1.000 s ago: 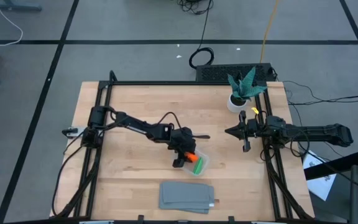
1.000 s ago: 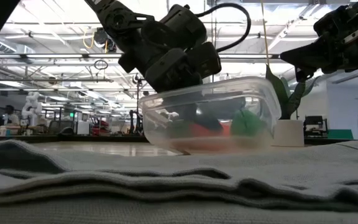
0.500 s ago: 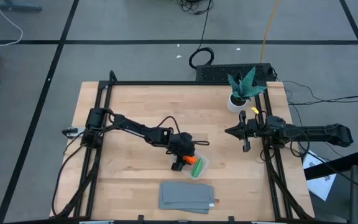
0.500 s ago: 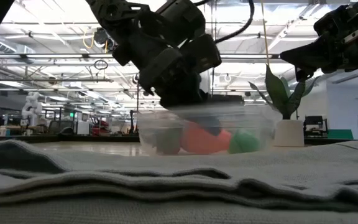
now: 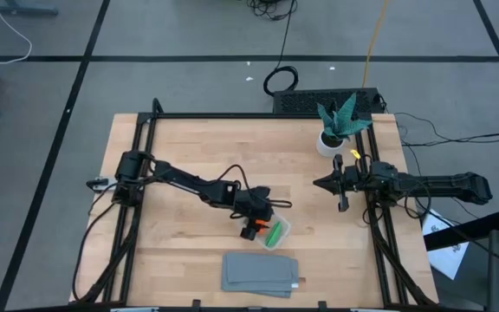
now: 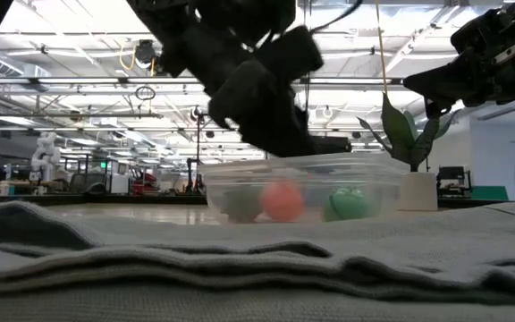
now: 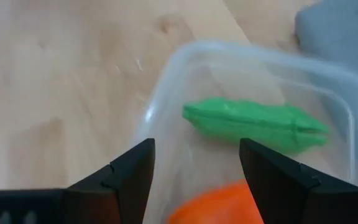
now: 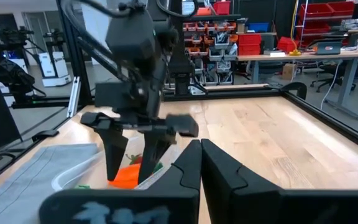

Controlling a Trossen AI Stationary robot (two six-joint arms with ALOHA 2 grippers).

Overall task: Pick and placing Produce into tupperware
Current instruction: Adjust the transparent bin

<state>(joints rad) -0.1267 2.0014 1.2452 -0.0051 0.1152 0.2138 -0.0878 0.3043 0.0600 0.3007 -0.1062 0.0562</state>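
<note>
The wooden table (image 5: 180, 147) carries everything, with the folded grey cloth (image 5: 261, 274) at its near edge and the potted plant (image 5: 336, 121) at the far right corner. The tupperware (image 5: 275, 232) is seen lying flat on the wood just beyond the cloth, right of centre; it is judged to be light, thin-walled and somewhat flexible, so it would be expected to slide or tip if pushed at the rim, and is best taken by one wall near a corner or steadied from above. The left gripper (image 7: 194, 165) is held directly over the container's far left corner, its fingers (image 7: 132, 174) spread apart over the carrot, and nothing is clamped. The right gripper (image 8: 197, 152) is parked well apart over the table's right side, its fingers pressed together and empty. Inside the container, the orange carrot (image 7: 219, 202) lies nearest the left gripper, the green pod (image 7: 253, 123) lies just beyond it, and the carrot's rounded end (image 6: 282, 200), looking reddish, is made out through the wall in the low view. These toys are judged to be light, smooth and rigid; each would be gripped across its narrow middle.
</note>
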